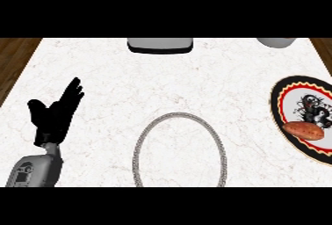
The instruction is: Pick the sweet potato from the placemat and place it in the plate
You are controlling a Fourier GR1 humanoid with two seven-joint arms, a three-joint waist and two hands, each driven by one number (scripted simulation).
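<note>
Your left hand (55, 112) is resting at nine o'clock, fingers straight and spread, holding nothing, while your right hand is showing nowhere. Toward six o'clock the ringed plate (179, 115) is lying bare, and at three o'clock the potato (303, 130) is still sitting on the placemat (279, 94). It is looking stiff, light and roundish, best taken across its middle, and the counter (130, 74) is leaving you open room.

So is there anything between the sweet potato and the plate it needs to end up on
Nothing visible; the sweet potato still lies on the placemat at the counter's right edge. The left hand rests open at the left, far from it.
</note>
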